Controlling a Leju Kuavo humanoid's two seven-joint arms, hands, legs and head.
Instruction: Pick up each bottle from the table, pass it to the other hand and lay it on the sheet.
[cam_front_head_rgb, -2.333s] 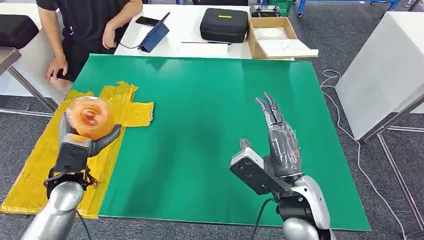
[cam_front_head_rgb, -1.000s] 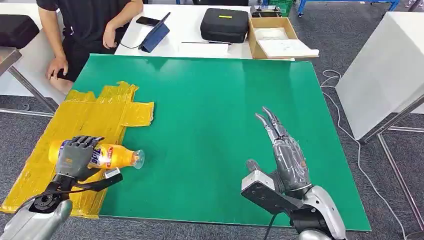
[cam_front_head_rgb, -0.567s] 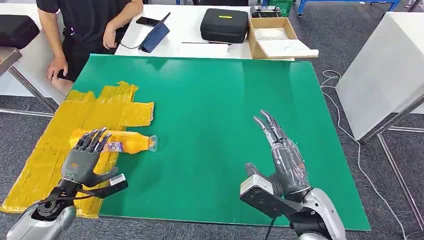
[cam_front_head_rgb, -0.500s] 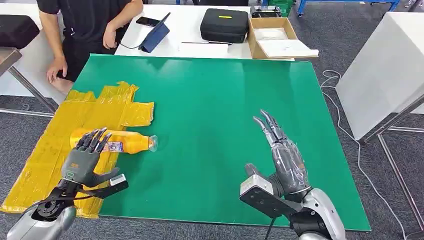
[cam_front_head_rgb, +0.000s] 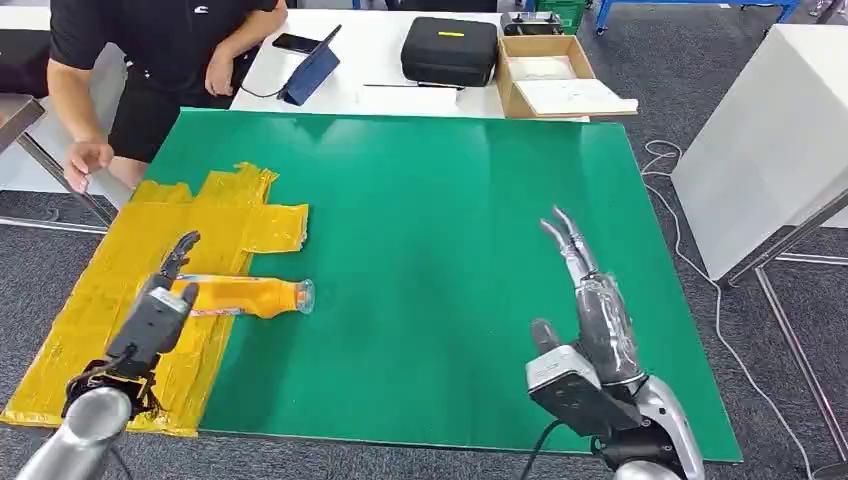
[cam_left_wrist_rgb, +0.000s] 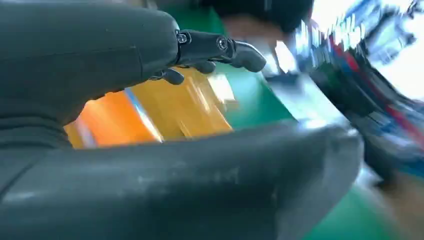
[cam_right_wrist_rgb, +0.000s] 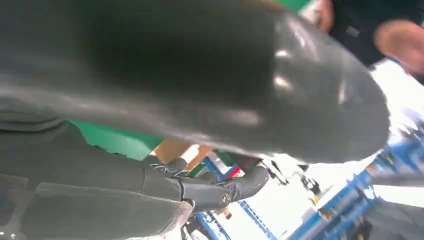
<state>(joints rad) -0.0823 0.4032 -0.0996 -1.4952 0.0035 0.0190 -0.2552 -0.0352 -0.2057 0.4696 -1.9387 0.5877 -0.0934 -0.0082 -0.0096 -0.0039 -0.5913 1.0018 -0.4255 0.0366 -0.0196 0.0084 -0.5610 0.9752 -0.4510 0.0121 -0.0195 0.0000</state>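
Near edge, 7 o'clock: left hand (cam_front_head_rgb: 157, 310) over the yellow sheet (cam_front_head_rgb: 120, 290), fingers spread, holding nothing; it overlaps the base end of the bottle (cam_front_head_rgb: 245, 296) in head view, contact can't be confirmed. Left wrist view: fingers (cam_left_wrist_rgb: 220, 47) extended above the orange bottle (cam_left_wrist_rgb: 150, 112), thumb apart from them.

Bottle lies on its side at about 9 o'clock from frame centre, body on the sheet's right edge, clear cap end poking onto the green mat (cam_front_head_rgb: 430, 250), pointing toward 3 o'clock.

5 o'clock: right hand (cam_front_head_rgb: 590, 300) over the green mat, flat, fingers straight and close together, empty, pointing toward 12. Well apart from the bottle. Right wrist view is blurred; fingers (cam_right_wrist_rgb: 225, 190) look extended.

Surface: green mat covers the counter; yellow sheet is taped-looking, crinkled, overlapping the mat's left edge and hanging past it.

Far, 12 o'clock: white counter (cam_front_head_rgb: 370, 60) with a black case (cam_front_head_rgb: 448, 48), an open cardboard box (cam_front_head_rgb: 550, 75), a dark tablet folder (cam_front_head_rgb: 310, 72) and a phone (cam_front_head_rgb: 295, 42). 10–11 o'clock: person in black (cam_front_head_rgb: 170, 50), one hand on the white counter, the other held out near the sheet's far corner. 3 o'clock: another white counter (cam_front_head_rgb: 770, 130), cable on the grey carpet (cam_front_head_rgb: 690, 230).
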